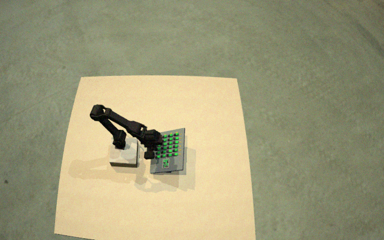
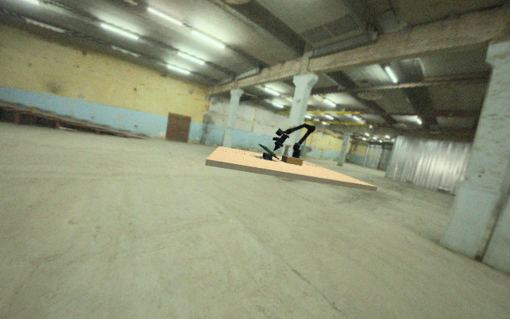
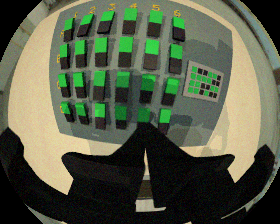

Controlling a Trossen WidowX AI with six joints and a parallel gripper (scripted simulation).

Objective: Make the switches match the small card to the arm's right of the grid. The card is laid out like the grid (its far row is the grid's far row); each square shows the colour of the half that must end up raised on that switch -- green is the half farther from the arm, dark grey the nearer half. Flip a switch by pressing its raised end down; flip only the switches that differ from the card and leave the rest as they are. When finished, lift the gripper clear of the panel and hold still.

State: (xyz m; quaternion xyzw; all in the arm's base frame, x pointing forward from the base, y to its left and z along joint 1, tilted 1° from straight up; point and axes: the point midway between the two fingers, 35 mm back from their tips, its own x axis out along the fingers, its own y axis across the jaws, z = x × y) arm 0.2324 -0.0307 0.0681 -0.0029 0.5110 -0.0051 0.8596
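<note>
The grey tilted switch panel (image 1: 177, 166) (image 2: 265, 149) (image 3: 211, 49) carries four rows of six green-and-dark switches. The small card (image 1: 165, 163) (image 3: 202, 81) with green and dark squares lies on the panel beside column 6. My gripper (image 2: 276, 148) (image 3: 145, 126) is shut and empty. In the wrist view its tips are at the near-row switch of column 5 (image 3: 144, 115), hiding that switch's dark near half. Whether they touch it cannot be told. Arm shadow falls on nearby switches. Which half of each switch is raised is mostly too small to tell.
The arm's pale base block (image 1: 123, 163) stands on the light wooden table (image 1: 214, 125) (image 2: 245, 162), just on the near side of the panel. The other switches stand close around the fingertips. The arm covers part of the grid in the top view.
</note>
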